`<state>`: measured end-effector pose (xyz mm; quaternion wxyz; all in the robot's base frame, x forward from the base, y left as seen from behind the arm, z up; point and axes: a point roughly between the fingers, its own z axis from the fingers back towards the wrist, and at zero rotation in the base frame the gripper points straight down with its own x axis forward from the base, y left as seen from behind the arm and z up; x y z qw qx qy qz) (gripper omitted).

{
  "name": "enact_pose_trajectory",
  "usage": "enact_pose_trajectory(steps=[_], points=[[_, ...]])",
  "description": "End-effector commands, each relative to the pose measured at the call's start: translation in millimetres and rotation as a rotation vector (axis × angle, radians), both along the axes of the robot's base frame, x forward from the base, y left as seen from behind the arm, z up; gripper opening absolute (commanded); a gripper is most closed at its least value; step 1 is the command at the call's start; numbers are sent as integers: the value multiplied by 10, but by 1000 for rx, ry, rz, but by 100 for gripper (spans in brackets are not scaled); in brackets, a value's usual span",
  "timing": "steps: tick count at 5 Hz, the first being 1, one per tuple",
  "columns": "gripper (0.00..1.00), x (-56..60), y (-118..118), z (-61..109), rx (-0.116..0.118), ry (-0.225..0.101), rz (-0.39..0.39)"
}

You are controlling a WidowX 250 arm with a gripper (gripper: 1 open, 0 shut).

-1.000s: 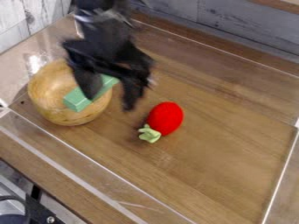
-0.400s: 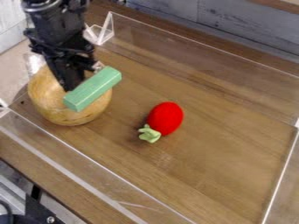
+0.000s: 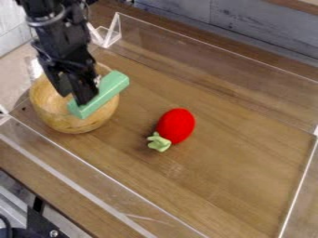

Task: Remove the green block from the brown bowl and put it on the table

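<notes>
Your gripper (image 3: 74,85) pointed straight down over the bowl (image 3: 50,110), its dark fingers (image 3: 85,89) reaching into it. The block (image 3: 110,91) lay tilted across the bowl's right rim, just right of the fingers and seemingly touching them, one end sticking out over the table (image 3: 224,121). You could not tell from this blurred view how wide the jaws stood or whether they gripped the block. A strawberry (image 3: 174,126) lay on the table well to the gripper's right.
</notes>
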<state>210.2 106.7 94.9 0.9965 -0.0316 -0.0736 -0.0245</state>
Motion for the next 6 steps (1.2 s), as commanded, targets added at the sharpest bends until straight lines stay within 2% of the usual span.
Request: enact_pose_trajectory(steps=[1,3,5,6], points=[[0,112,-117,25,17,-23,21],[0,226,-240,7,19,-20,43],[0,251,131,86,20,-25,67],[100,323,138,-32,9,-25,44]])
